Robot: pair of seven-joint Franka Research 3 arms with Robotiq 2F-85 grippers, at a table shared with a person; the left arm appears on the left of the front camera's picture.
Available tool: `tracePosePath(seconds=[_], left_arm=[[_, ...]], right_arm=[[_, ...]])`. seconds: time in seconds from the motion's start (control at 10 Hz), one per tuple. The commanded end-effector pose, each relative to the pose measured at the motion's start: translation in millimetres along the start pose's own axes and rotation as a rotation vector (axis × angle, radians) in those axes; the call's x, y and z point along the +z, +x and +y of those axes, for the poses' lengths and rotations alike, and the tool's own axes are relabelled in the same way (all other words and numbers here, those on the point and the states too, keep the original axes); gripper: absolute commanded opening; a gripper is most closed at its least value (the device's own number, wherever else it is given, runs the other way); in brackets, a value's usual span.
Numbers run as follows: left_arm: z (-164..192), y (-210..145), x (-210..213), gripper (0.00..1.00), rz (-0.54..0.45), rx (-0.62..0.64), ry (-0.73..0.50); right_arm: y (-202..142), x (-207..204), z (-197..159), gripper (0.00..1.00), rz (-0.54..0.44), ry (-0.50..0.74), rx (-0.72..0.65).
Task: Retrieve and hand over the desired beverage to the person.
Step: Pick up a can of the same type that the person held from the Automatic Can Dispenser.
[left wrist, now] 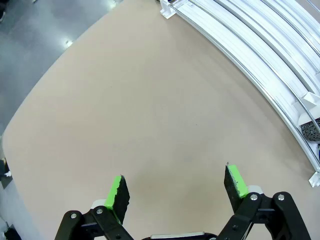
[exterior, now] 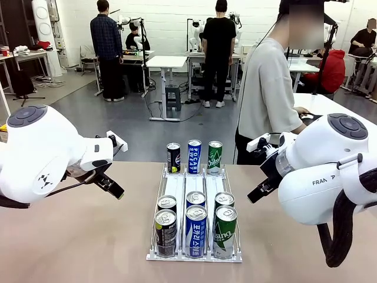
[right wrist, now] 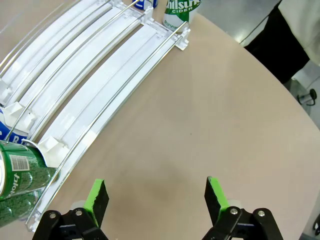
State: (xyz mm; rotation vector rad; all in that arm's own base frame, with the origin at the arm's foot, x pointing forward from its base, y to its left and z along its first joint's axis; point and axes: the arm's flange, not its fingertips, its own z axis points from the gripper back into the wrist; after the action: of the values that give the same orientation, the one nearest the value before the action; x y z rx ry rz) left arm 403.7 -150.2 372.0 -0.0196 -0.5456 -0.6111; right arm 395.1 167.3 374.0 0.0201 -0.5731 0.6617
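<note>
While both arms reach over the counter, neither holds anything. The left end effector has its green pads spread wide over bare counter to the left of the rack. The right end effector is spread just as wide over bare counter to the right of the rack. From the front, each end effector is a dark shape half hidden by its own white wrist, and the fingers are hard to make out there.

Nine cans stand upright in the rack's three lanes: black on the left, blue in the middle, green on the right. Three are at the near end. Three more are close behind them, mostly hidden except for their tops. The last three are at the far end, and the middle of each lane is bare. Which can is wanted cannot be told.

In the right wrist view, the near green can is cut off by the left edge and the far green can by the top edge. In the left wrist view, a dark patch by the rack is cropped too much to identify.

The person stands beyond the rack's far right corner, side-on. The legs are partly hidden behind the counter and the right arm. What the hand touches is unclear.
</note>
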Motion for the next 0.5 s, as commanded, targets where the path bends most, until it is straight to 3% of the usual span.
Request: tracePosePath(seconds=[0.0, 0.1, 0.4], left_arm=[[0.1, 0.0, 0.0, 1.0, 0.0, 0.0, 0.0], [0.0, 0.0, 0.0, 1.0, 0.0, 0.0, 0.0], [22.4, 24.8, 98.9, 1.0, -0.005, -0.031, -0.064]], right_arm=[[0.0, 0.0, -0.1, 1.0, 0.0, 0.0, 0.0], [0.0, 0.0, 0.0, 1.0, 0.0, 0.0, 0.0], [22.7, 116.7, 11.5, 1.0, -0.059, -0.142, 0.028]])
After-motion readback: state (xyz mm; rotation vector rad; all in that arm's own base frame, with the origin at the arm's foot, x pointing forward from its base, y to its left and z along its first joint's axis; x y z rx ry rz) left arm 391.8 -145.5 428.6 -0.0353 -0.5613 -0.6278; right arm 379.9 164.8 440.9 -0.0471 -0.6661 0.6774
